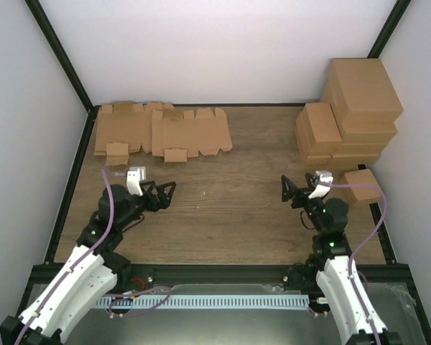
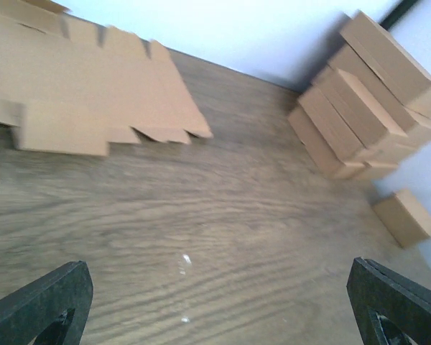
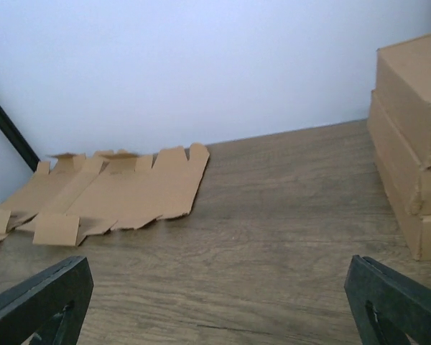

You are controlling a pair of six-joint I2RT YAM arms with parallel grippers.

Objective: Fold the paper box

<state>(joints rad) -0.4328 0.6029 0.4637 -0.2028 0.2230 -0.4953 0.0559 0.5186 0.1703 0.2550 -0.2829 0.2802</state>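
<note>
Flat brown die-cut paper box blanks (image 1: 190,131) lie overlapped at the back left of the table, also in the left wrist view (image 2: 93,86) and the right wrist view (image 3: 136,190). A small folded paper box (image 1: 364,186) sits at the right, also in the left wrist view (image 2: 406,215). My left gripper (image 1: 165,192) is open and empty, hovering over bare wood in front of the blanks. My right gripper (image 1: 293,190) is open and empty, left of the small folded box. Both point toward the table's middle.
A stack of larger brown cartons (image 1: 352,115) stands at the back right, also in the left wrist view (image 2: 359,100) and right wrist view (image 3: 413,144). White walls enclose the wooden table (image 1: 230,208). A black frame rail (image 1: 223,269) runs along the near edge.
</note>
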